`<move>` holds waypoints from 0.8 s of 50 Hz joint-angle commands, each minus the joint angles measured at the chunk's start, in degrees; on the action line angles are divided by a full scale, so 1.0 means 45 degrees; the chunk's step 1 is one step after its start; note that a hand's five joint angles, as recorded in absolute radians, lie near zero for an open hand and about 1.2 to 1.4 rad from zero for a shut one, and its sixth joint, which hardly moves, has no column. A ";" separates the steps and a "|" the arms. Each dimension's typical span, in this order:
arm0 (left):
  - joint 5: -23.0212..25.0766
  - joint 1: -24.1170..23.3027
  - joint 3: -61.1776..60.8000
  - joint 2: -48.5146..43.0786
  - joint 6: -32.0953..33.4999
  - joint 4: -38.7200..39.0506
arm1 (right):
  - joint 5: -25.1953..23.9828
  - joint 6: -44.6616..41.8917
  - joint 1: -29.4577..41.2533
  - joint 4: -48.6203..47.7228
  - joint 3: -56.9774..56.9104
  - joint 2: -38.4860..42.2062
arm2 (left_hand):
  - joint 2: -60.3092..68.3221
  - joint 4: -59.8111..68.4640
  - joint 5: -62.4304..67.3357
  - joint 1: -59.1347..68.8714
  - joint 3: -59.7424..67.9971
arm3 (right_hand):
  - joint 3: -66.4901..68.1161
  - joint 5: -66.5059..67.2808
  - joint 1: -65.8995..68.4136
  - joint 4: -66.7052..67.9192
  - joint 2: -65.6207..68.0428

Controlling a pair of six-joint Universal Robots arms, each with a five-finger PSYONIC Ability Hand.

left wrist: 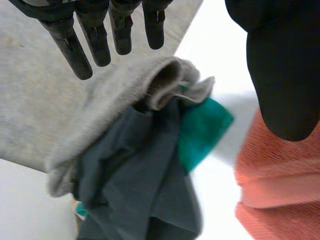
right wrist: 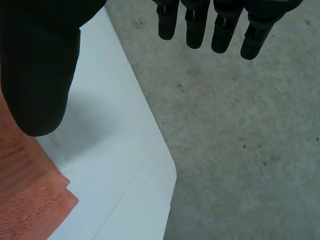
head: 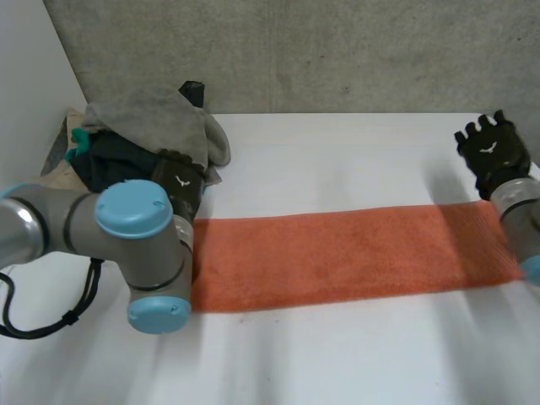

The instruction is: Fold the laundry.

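a long orange towel (head: 337, 257) lies flat across the white table (head: 337, 152). it is folded into a strip that runs from one side to the other. at its ends you can see one layer on top of another.

the left hand (head: 179, 190) is at the towel's left end, right by the edge. the left arm (head: 126, 228) hides part of it in the head view, so it is hard to say if the hand touches the towel. it looks to be just above it. in its own wrist view its fingers (left wrist: 95, 40) are straight and spread, and its thumb (left wrist: 282, 75) sits apart over the towel's end. nothing is in this hand.

past its fingertips is a pile of clothes (head: 143, 126) in the far left corner of the table. a grey cloth (left wrist: 115, 110) lies on top and a dark cloth (left wrist: 135, 175) is under it. a bit of green cloth (left wrist: 202, 130) pokes out near the towel.

the right hand (head: 494, 152) is at the other end, just past the towel's far right corner. its fingers (right wrist: 222, 25) are straight and loose and point past the table's edge toward the grey wall (head: 337, 51). its thumb (right wrist: 40, 65) is over the towel's corner. this hand holds nothing too.
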 commanded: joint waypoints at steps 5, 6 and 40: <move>0.0549 0.0385 -0.2949 0.2743 -0.0101 -0.0083 | -0.1783 0.0588 -0.2280 0.5121 0.1452 -0.1823 | -0.0275 -0.0223 -0.0246 -0.0066 -0.0339 | -0.0557 -0.0611 -0.0747 -0.0601 -0.0571; 0.0666 0.0386 -0.3164 0.2801 -0.0140 -0.0083 | -0.2095 0.0452 -0.2533 0.5161 0.1724 -0.1804 | -0.0275 -0.0223 -0.0246 -0.0066 -0.0339 | -0.0507 -0.0561 -0.0697 -0.0550 -0.0521; 0.0472 0.2183 -0.4435 0.2389 -0.0317 0.0073 | -0.2704 -0.1054 -0.3629 0.2720 0.3270 -0.0827 | 0.0024 0.0076 0.0053 0.0233 -0.0040 | 0.3984 0.3929 0.3793 0.3940 0.3969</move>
